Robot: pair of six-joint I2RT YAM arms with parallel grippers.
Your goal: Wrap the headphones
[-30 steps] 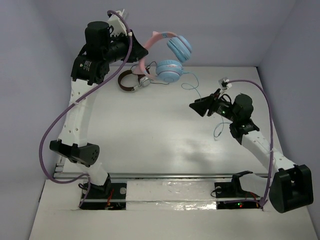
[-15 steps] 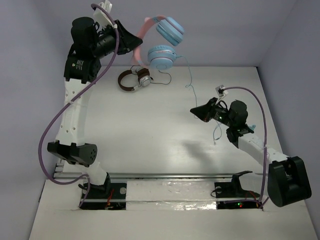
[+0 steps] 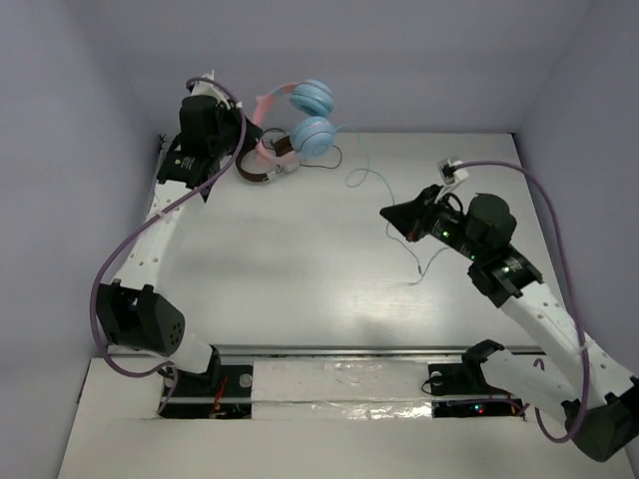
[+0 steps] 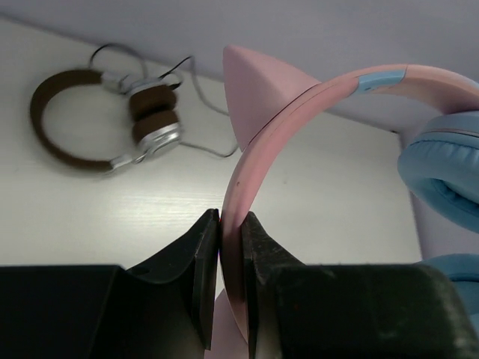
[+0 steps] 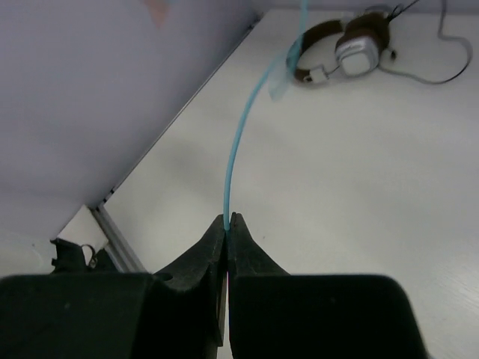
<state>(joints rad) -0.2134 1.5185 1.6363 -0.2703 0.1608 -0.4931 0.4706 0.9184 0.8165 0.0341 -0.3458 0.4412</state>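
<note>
The headphones point(image 3: 312, 134) hang in the air at the back left, their pink cat-ear headband point(image 4: 299, 97) to the left and the light blue ear cups point(image 4: 441, 168) to the right. My left gripper point(image 4: 230, 217) is shut on the headband, which is pinched between both fingers point(image 3: 258, 150). A thin light blue cable point(image 3: 357, 178) runs from the cups to my right gripper point(image 3: 385, 212) at mid-right. The right gripper point(image 5: 227, 217) is shut on that cable point(image 5: 239, 142). The cable's loose tail point(image 3: 417, 267) trails on the table below it.
Brown-and-white headphones point(image 3: 256, 172) with a black cable point(image 3: 329, 158) lie on the table under the held pair, also in the left wrist view point(image 4: 90, 123) and the right wrist view point(image 5: 352, 48). Walls close the back and both sides.
The right gripper closed from open onto the light blue cable. The left arm swung the headphones lower and toward the back-left corner. The right arm stretched out and rose.
</note>
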